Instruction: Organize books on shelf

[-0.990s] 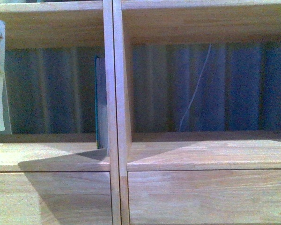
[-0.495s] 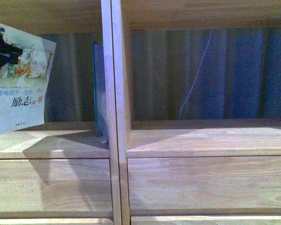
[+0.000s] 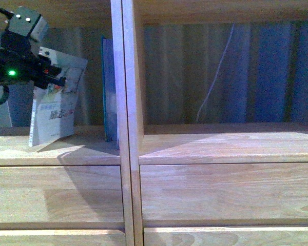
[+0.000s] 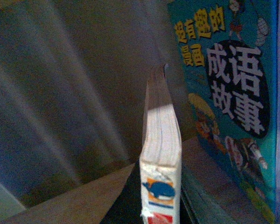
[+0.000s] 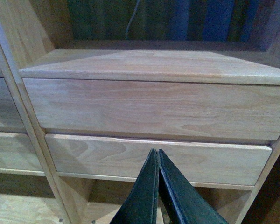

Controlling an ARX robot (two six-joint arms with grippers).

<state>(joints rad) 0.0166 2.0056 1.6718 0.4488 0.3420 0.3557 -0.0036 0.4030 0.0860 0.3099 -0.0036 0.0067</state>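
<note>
Two books: white paperback (image 3: 54, 115) tilted, clamped in left hand (image 3: 59, 79); teal book (image 3: 109, 92) upright nearby.

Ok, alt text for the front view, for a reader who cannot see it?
The left pincer holds a white paperback, tilted, inside the left compartment of the shelf. A thin teal book stands upright against the centre divider; drawer fronts run below.
</note>
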